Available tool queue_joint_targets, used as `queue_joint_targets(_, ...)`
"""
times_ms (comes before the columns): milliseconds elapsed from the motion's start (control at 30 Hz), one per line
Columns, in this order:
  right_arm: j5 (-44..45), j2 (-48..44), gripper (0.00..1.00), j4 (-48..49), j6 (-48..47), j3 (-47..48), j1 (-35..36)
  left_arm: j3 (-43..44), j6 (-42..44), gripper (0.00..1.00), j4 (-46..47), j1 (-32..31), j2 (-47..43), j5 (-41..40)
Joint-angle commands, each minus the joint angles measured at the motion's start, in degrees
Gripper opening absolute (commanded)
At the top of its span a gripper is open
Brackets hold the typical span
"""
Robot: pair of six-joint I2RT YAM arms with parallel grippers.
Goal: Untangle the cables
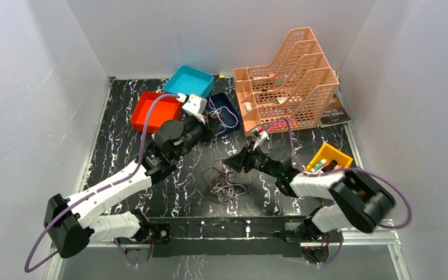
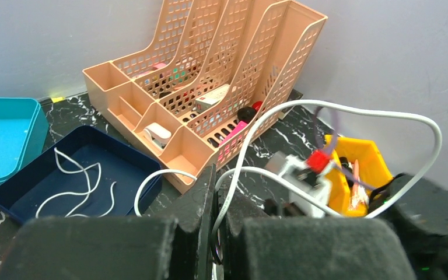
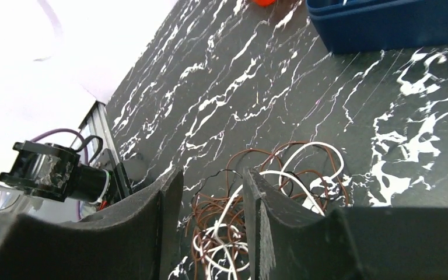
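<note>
The cables (image 1: 221, 184) lie as a loose tangle of brown, whitish and black strands on the black marbled table, in front of both arms. My right gripper (image 1: 233, 162) is open just above the tangle's far right edge. In the right wrist view its jaws (image 3: 213, 175) stand apart, with white and brown loops (image 3: 251, 198) on the table below the gap. My left gripper (image 1: 207, 131) is by the navy tray (image 1: 235, 111). In the left wrist view it (image 2: 220, 181) is shut on a white cable (image 2: 251, 140) that loops up and to the right.
Thin white strands (image 2: 73, 186) lie in the navy tray (image 2: 11, 201). A teal tray (image 1: 189, 81) and a red tray (image 1: 151, 111) stand at the back left. An orange file rack (image 1: 286, 81) stands at the back right, with a yellow bin (image 1: 329, 156) in front of it.
</note>
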Motion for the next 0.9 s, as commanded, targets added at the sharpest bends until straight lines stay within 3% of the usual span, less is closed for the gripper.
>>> queue_joint_targets(0,5.77,-15.57,0.52,-15.90,-5.61,0.43,0.18,3.88,2.51,0.00,-2.41,-0.29,-0.31,-1.80)
queue_joint_targets(200,14.27,-36.03,0.57,-43.15,-12.32,4.03,0.22,8.32,4.97,0.00,-7.12,0.65,4.61,-3.82)
queue_joint_targets(367,18.17,-47.87,0.59,-57.11,-13.87,5.39,0.14,8.89,4.25,0.00,-6.77,4.54,7.42,0.39)
queue_joint_targets(567,18.61,-54.31,0.60,-64.62,-12.14,6.15,0.14,8.20,5.21,0.00,-4.38,9.11,10.22,4.72)
queue_joint_targets(867,18.96,-54.28,0.60,-66.35,-12.26,6.84,0.11,10.36,7.78,0.00,2.29,15.70,21.34,10.76)
